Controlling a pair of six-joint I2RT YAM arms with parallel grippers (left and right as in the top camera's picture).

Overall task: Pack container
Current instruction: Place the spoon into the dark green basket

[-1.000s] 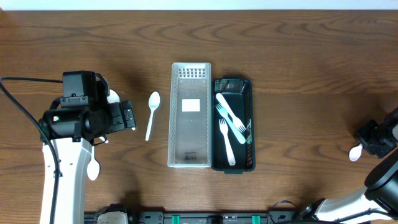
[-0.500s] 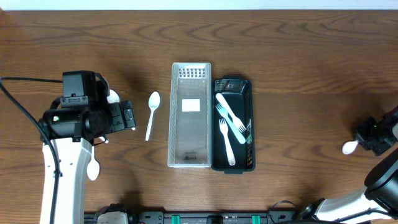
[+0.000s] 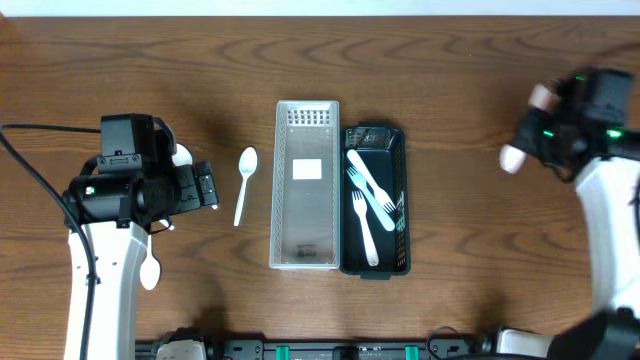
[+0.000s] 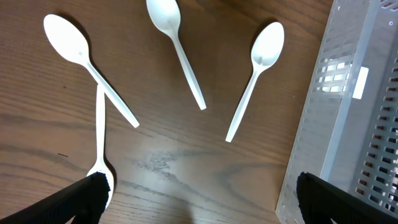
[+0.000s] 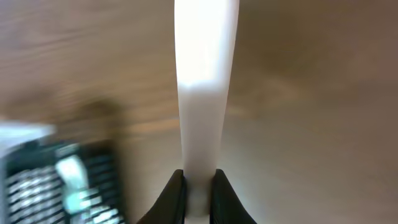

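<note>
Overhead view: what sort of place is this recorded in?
Likely a robot lab workbench, not a kitchen: a brown wood-grain table, a white-and-black left robot arm and right robot arm, and white plastic spoons staged beside a clear slotted plastic tray and a black plastic tray.

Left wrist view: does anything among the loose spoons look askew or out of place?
Only slightly. At the left, the lower-left spoon has its handle tip touching the handle of the diagonal spoon, which might complicate picking either one. The middle spoon and right spoon lie apart. Nothing looks spilled or damaged.
</note>
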